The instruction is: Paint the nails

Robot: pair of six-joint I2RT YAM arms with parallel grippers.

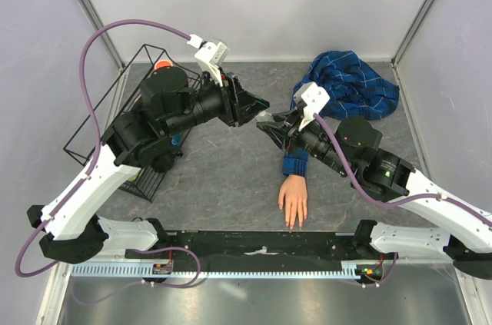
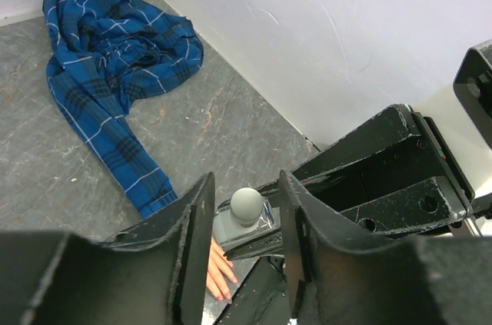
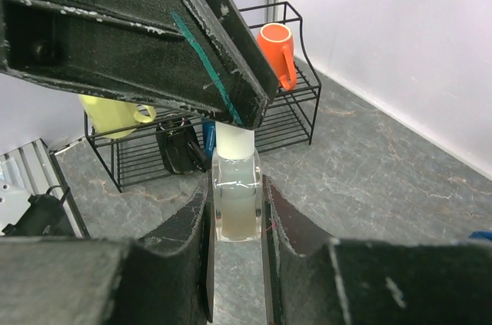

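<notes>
**Inspector A:** Progress on the job?

**Inspector B:** Not begun, in my judgement. The bottle [image 3: 237,206] has its white cap [image 3: 234,140] on, and no brush is out. The jaws of the right arm [image 1: 361,152] clamp the bottle's body, holding it in the air above mid-surface. The jaws of the left arm [image 1: 181,110] stand narrowed either side of the cap. The left wrist view shows a gap on each side, so I can confirm no grip.

**Inspector A:** And the nails?

**Inspector B:** The nails [image 1: 293,224] are on the dummy hand [image 1: 293,198]. It lies flat on the surface [image 1: 231,179] at 6 o'clock, fingertips toward the arm bases. They are too small to show any coat. Left to do: uncap, then paint each nail.

**Inspector A:** Surroundings, obstructions?

**Inspector B:** A plaid shirt [image 1: 354,87] is heaped at 1 o'clock, its sleeve running to the wrist. A wire rack [image 3: 296,114] at 9 o'clock holds an orange mug [image 3: 275,52] and a yellow mug [image 3: 115,114]. Nothing covers the fingers. The right arm hangs near the wrist.
</notes>
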